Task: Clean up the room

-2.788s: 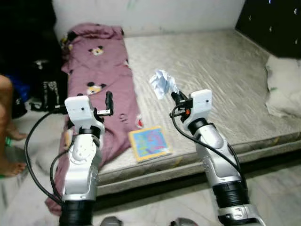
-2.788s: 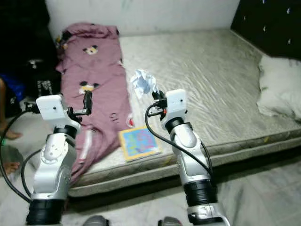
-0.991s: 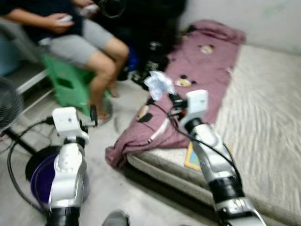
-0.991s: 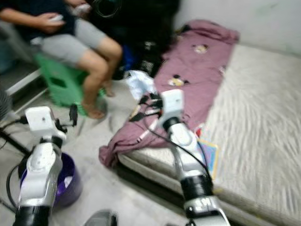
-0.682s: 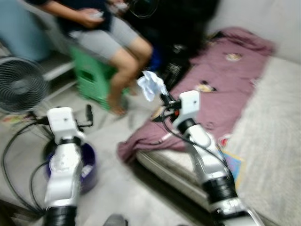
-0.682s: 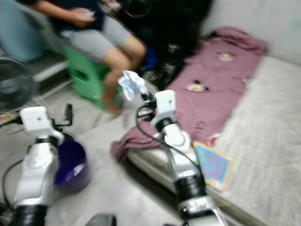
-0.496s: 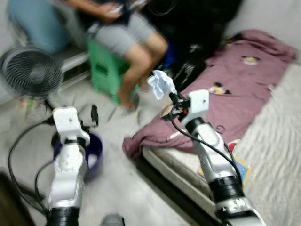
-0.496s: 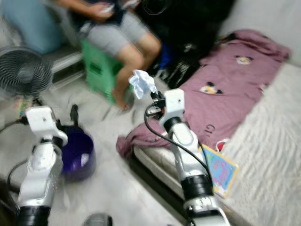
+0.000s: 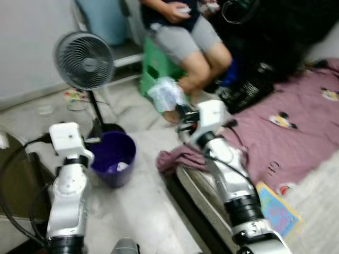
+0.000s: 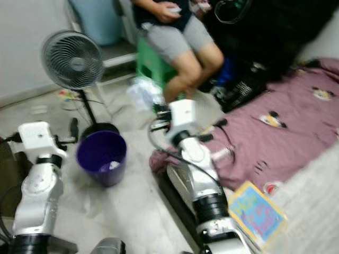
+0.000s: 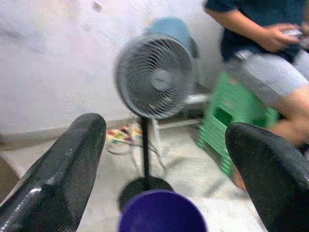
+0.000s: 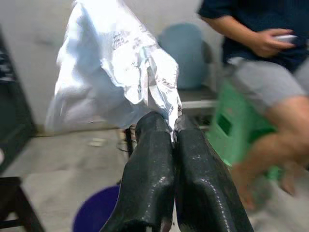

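Observation:
A crumpled white wrapper (image 9: 166, 93) is pinched in my right gripper (image 9: 180, 109), held up in the air to the right of a purple bin (image 9: 113, 157). In the right wrist view the two fingers (image 12: 159, 159) press together on the wrapper (image 12: 116, 72), with the bin (image 12: 99, 220) below. The bin stands on the floor and has a bit of white trash inside. My left gripper (image 9: 97, 127) is raised just left of the bin's rim; its fingers (image 11: 72, 164) stand wide apart with nothing between them, the bin (image 11: 161, 212) below.
A standing fan (image 9: 85, 61) is behind the bin. A person (image 9: 185, 32) sits on a green stool (image 9: 156, 69) at the back. A mattress with a purple blanket (image 9: 286, 132) and a colourful book (image 9: 278, 209) lies on the right. Open floor lies ahead.
The camera has swung left from the bed toward the floor, bringing the fan and the purple bin into view. My right gripper still holds the wrapper.

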`<state>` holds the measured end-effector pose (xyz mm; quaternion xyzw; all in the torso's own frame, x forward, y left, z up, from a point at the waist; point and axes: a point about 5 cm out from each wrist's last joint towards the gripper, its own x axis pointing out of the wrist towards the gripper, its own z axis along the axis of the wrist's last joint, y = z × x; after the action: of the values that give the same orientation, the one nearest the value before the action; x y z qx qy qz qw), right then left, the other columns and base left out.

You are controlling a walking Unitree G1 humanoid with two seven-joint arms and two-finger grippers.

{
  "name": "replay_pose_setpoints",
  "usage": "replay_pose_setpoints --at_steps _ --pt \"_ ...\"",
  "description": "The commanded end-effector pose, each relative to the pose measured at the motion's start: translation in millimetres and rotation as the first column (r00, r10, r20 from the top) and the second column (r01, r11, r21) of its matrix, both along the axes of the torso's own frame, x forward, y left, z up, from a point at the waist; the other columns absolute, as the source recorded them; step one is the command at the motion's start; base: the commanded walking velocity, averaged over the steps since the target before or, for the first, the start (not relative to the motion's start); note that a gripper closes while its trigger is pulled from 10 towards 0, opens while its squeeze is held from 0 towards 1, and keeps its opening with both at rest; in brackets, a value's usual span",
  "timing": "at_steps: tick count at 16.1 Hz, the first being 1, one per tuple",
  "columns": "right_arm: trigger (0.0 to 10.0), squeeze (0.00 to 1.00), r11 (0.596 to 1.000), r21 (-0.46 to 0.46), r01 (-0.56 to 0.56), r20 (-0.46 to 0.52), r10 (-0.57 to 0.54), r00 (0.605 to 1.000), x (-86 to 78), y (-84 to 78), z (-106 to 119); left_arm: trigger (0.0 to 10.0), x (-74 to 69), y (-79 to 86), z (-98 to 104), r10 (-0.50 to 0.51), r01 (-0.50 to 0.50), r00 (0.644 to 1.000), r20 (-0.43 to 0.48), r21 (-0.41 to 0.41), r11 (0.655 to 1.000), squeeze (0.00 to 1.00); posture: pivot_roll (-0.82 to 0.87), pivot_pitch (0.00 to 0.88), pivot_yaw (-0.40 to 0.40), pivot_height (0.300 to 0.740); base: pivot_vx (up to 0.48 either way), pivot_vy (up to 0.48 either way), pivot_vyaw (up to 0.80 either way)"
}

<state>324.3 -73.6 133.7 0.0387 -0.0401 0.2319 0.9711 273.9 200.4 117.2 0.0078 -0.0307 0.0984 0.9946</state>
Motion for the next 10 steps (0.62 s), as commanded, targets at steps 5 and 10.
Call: replay_pose_setpoints --at_steps 5,10 --pt "10.0 0.00 1.000 -0.007 0.029 0.015 -0.029 0.999 1.7 -10.7 1.0 10.0 4.8 -10.6 -0.3 -0.049 0.049 0.999 -0.006 -0.003 0.999 0.00 -0.04 0.000 -0.037 0.740 0.000 0.000 0.80" --pt "10.0 0.00 0.999 -0.004 0.039 0.017 -0.038 0.999 0.8 -12.3 1.3 10.0 1.5 -7.2 1.0 -0.019 0.019 1.000 0.000 0.002 1.000 0.00 -0.03 0.000 -0.042 0.740 0.000 0.000 0.80"
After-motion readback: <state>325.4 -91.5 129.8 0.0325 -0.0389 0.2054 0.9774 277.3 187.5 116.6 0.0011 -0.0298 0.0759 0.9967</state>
